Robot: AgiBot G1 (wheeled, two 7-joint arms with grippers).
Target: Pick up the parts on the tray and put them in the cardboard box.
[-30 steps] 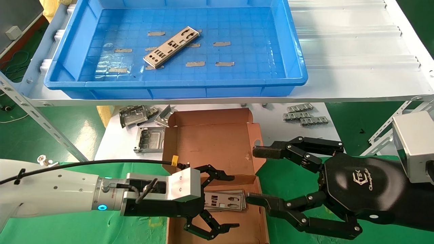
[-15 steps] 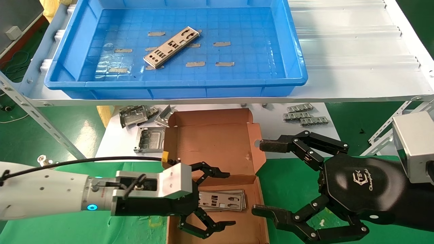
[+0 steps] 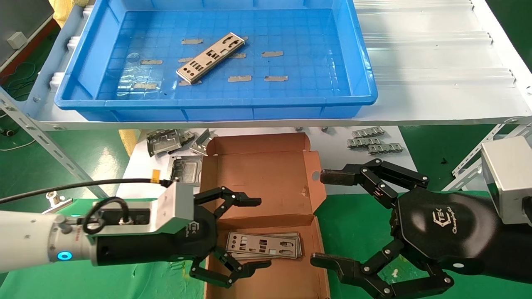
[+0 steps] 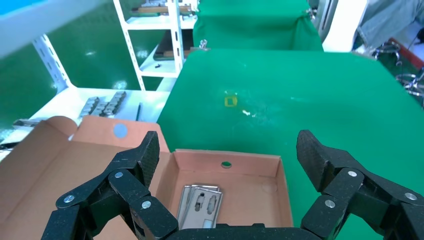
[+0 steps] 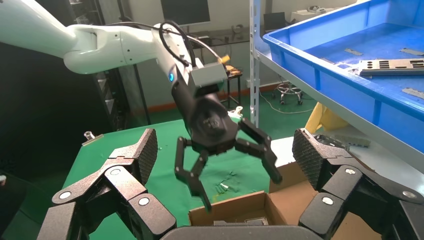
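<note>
The blue tray [image 3: 224, 104] stands on the upper shelf and holds one flat punched metal part [image 3: 210, 57]. It also shows in the right wrist view [image 5: 390, 65]. Below it lies the open cardboard box [image 3: 257, 178] with a stack of parts [image 3: 266, 247] in its near compartment. The stack also shows in the left wrist view [image 4: 200, 202]. My left gripper [image 3: 259, 232] is open and empty at the box's left edge, its fingers either side of the stack's left end. My right gripper [image 3: 322, 218] is open and empty just right of the box.
Bent metal brackets [image 3: 166, 143] lie on the white lower board left of the box. Ridged grey clips [image 3: 374, 141] lie to the right. A slanted shelf strut [image 3: 50, 145] stands at the left. Green cloth [image 3: 365, 224] covers the table around the box.
My left gripper has drawn back to the left, still open, uncovering the stack of parts in the box. My right gripper shifted slightly right and spread wider.
</note>
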